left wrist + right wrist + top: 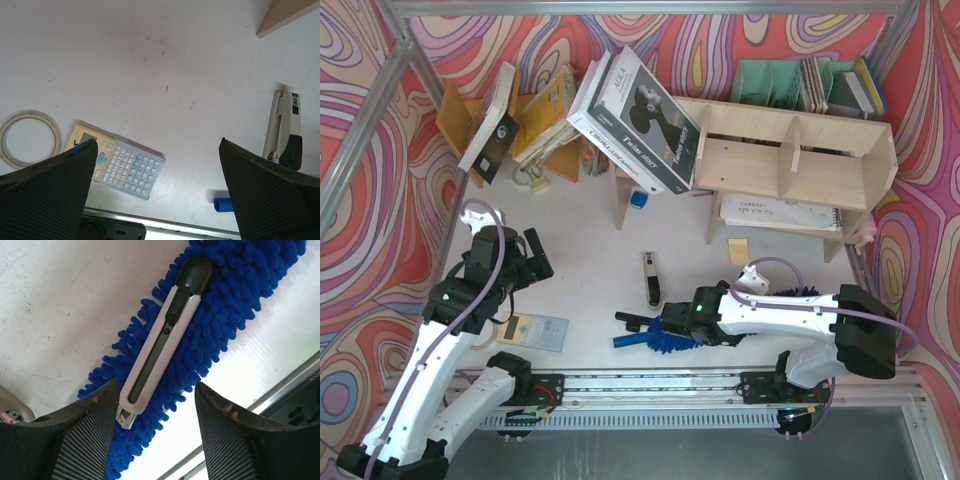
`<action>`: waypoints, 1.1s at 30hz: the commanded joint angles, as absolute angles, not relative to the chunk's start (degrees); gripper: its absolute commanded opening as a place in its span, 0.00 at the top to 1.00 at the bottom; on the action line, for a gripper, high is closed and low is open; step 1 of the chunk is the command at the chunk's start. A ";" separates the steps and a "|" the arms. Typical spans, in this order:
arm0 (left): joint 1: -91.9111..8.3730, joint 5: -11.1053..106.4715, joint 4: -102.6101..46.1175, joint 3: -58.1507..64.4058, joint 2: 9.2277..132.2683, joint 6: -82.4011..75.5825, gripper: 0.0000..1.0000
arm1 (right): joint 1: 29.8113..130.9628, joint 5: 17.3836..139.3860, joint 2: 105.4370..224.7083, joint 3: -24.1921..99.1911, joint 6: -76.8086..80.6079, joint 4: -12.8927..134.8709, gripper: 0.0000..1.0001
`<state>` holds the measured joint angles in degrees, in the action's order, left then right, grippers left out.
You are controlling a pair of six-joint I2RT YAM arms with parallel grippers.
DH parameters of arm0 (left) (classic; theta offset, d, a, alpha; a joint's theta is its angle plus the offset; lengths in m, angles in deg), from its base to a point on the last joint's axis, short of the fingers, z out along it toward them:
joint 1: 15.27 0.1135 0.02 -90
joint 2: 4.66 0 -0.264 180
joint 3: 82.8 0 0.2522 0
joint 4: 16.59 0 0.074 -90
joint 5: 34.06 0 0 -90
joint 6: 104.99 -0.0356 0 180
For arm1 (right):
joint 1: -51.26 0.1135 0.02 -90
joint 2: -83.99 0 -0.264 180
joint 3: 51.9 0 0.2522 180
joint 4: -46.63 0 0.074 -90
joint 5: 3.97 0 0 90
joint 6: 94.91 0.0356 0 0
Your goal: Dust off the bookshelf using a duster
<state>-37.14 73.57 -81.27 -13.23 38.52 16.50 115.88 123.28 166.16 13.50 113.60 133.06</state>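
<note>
The pale plywood bookshelf (790, 160) stands at the back right. The blue fluffy duster (665, 340) lies on the table near the front edge, its handle (628, 341) pointing left. A pale utility knife (165, 335) lies along the duster's head (225, 305). My right gripper (688, 325) is open just above the duster. In the right wrist view its fingers (85, 440) stand either side of the fluff and the knife's blade end, holding nothing. My left gripper (535, 255) is open and empty at the left, above bare table (157, 141). The duster handle's tip (223, 204) shows by its right finger.
A stapler (650, 278) lies at mid-table. A calculator (535, 330) and a tape ring (27, 137) lie front left. Large books (635, 115) lean on the shelf's left end. An orange rack (535, 120) and green file holders (770, 80) stand behind. A yellow note (738, 250) lies by the shelf.
</note>
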 commanded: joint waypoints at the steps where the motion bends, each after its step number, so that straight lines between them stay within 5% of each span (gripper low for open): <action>1: -37.31 73.97 -81.89 -13.94 38.25 16.83 0.02 | 114.14 123.22 164.14 11.09 128.88 127.89 0.41; 33: -37.33 73.70 -81.89 -13.96 38.85 16.83 0.01 | 109.14 121.75 165.43 6.30 122.29 119.79 0.52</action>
